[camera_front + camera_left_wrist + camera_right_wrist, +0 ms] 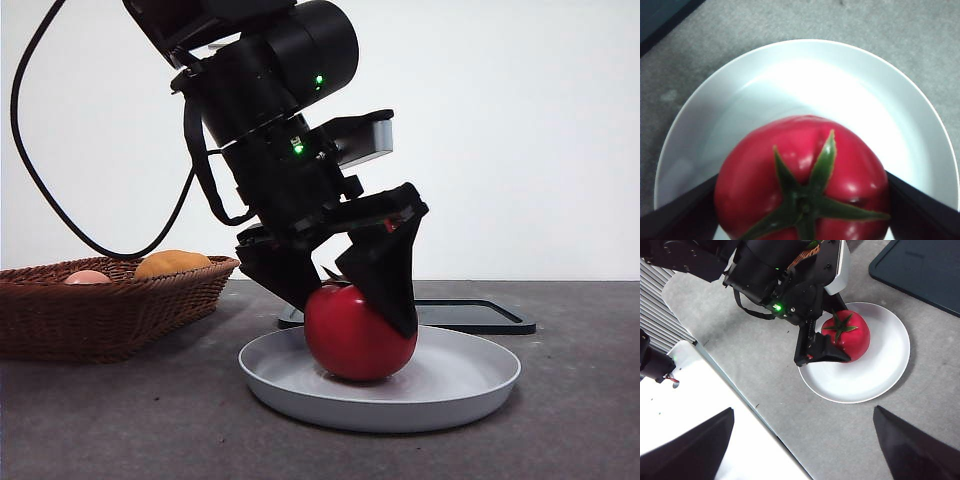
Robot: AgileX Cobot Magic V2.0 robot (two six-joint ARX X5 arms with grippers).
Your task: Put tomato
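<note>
The glossy red tomato with its green spiky stem rests in the grey-white plate near the middle of the table. My left gripper comes down from above, open around the tomato, with one black jaw on each side. In the left wrist view the tomato fills the space between the jaws, over the plate. In the right wrist view, from high up, I see the left gripper, the tomato and the plate. My right gripper hangs open and holds nothing.
A brown wicker basket at the left holds an orange-yellow fruit and a pale pink fruit. A flat dark tray lies just behind the plate. A white surface borders the grey table on the right arm's side.
</note>
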